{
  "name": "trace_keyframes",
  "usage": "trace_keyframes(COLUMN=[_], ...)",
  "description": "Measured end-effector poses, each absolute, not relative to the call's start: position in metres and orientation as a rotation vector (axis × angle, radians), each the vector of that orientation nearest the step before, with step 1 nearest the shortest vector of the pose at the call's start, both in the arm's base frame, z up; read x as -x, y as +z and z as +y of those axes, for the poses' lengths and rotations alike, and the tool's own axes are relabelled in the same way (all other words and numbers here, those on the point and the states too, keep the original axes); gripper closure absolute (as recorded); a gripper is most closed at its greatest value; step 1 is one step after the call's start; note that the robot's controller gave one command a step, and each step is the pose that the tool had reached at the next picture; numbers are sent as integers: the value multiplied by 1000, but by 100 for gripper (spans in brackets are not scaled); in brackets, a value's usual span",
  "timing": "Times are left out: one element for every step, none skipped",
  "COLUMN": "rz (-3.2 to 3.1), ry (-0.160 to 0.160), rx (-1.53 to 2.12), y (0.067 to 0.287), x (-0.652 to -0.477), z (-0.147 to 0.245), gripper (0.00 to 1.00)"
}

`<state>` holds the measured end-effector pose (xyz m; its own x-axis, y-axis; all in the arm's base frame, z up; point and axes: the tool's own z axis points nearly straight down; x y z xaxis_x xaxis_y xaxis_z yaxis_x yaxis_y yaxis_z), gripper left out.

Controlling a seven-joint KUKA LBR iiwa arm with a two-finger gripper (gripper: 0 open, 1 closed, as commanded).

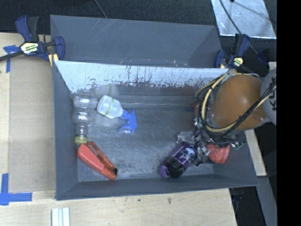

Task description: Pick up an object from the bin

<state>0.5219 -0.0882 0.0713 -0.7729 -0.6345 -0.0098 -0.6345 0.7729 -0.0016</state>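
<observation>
Take the bin (141, 41) as a clock face, with twelve at the far wall. Your gripper (200, 147) is low in the bin at about four o'clock, under the arm's orange cover (237, 102), which has yellow and black cables (205, 108) looped around it. The tangle of wiring and metal at the wrist hides the tip, so you cannot tell whether the gripper is open, closed or gripping anything.

Two things lie right by it. A dark purple bottle (178, 161) lies on its side at about five o'clock, tilted. Its upper end reaches the gripper and its lower end points toward the near wall. A rounded red object (219, 154) sits at four o'clock, just beside the gripper on the side toward the right wall. You cannot tell from here whether the gripper touches either one.

The rest lies well apart on the left half of the floor. A clear plastic bottle (82, 117) lies at nine o'clock. A white spray bottle (109, 107) with a blue trigger (129, 121) lies just beside it, toward the centre. An orange-red elongated object (96, 160) lies slantwise at about seven o'clock, close to the near-left corner.
</observation>
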Motion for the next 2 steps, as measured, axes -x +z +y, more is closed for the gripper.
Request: trace_keyframes(rz=[2949,2972], ry=[3,1], rx=[1055,1010], y=[71,163], x=[-522,-527], z=[-88,-104], gripper=[100,100])
